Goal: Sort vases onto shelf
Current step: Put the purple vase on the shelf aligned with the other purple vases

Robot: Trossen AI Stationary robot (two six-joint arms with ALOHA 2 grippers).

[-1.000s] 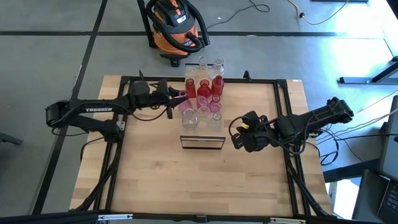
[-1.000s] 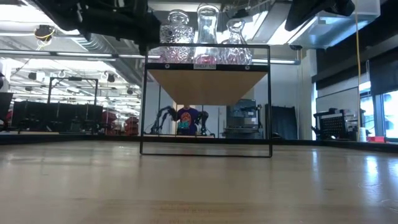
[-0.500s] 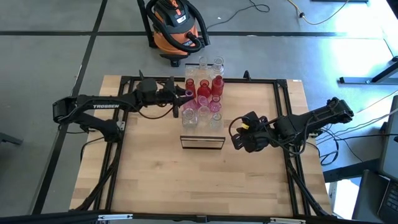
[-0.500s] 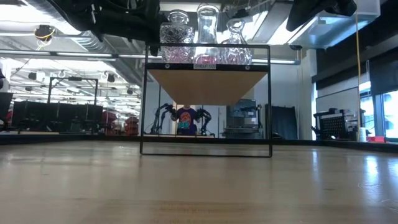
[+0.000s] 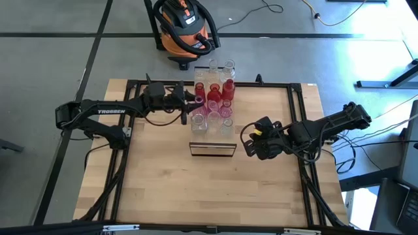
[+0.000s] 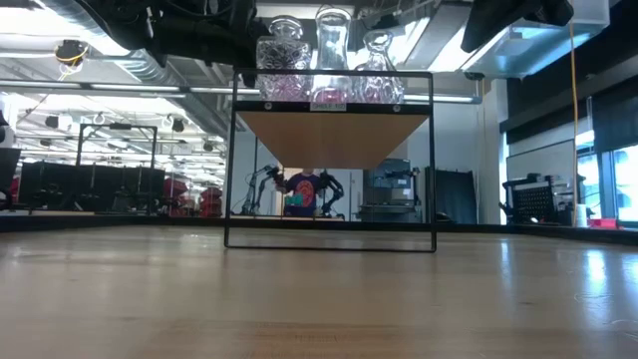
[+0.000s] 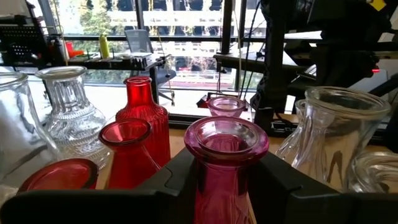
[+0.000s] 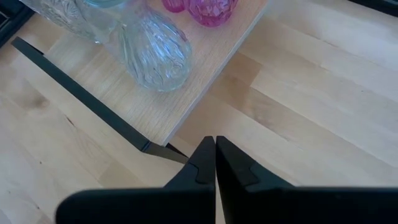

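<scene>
The left gripper is pinching a small magenta-pink glass vase with a thick round lip, its two dark fingers pressing the neck from either side. In the high view that vase is sitting at the left edge of the long light-wood shelf with the dark front edge, roughly midway along the shelf's length, so it is already among the others rather than out on the bench.

The vase looks rigid, smooth and breakable, probably fairly light for its thick wall. Glass against hard fingers is likely slippery, so the narrow neck just under the flared lip seems the safest hold: the lip would catch it if it slid.

The crowding around the pink vase is the real difficulty. Just beside it a tall red glass bottle-vase and a shorter red glass vase with a wide mouth are standing close, with a clear ribbed glass vase beyond them. On its other side a large clear glass vase is standing close, and a smaller pink vase is sitting behind. Any sideways swing could knock a neighbour, so lifting straight up looks wiser.

The right gripper is waiting with its fingers pressed together, empty, over the bench off the shelf's front right corner, near a clear faceted glass vase.
</scene>
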